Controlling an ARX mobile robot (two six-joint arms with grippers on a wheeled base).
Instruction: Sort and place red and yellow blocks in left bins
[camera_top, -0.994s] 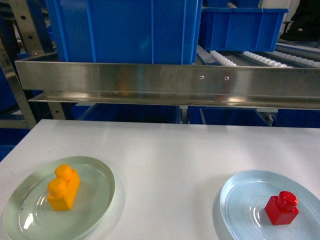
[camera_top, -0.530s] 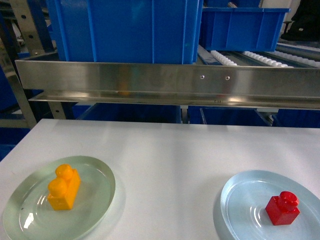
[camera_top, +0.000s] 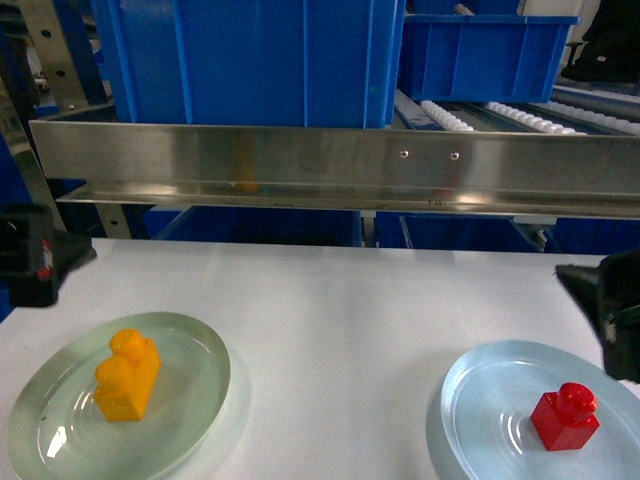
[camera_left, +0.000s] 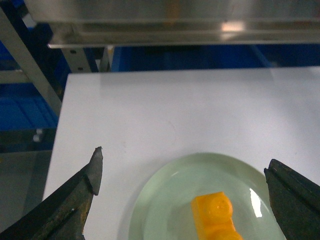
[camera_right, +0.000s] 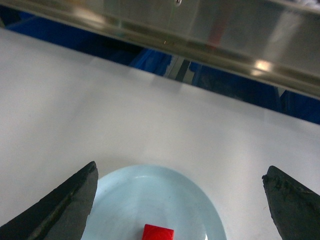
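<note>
I have the left gripper (camera_left: 182, 172) hanging over the near left of the white table (camera_top: 340, 310), jaws spread wide, nothing held. My right gripper (camera_right: 180, 182) is likewise agape above the pale blue plate (camera_top: 500, 400). The glossy yellow block (camera_top: 127, 374) lies on the greenish translucent plate (camera_top: 190, 350); the red block (camera_top: 565, 416) sits right of centre on its plate. The large blue bin (camera_top: 250, 60) stands behind the steel rail (camera_top: 330, 165).

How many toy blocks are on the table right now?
2. The orange-yellow block lies on the greenish plate at the left; the red block sits on the pale blue plate at the right. None elsewhere in view.
</note>
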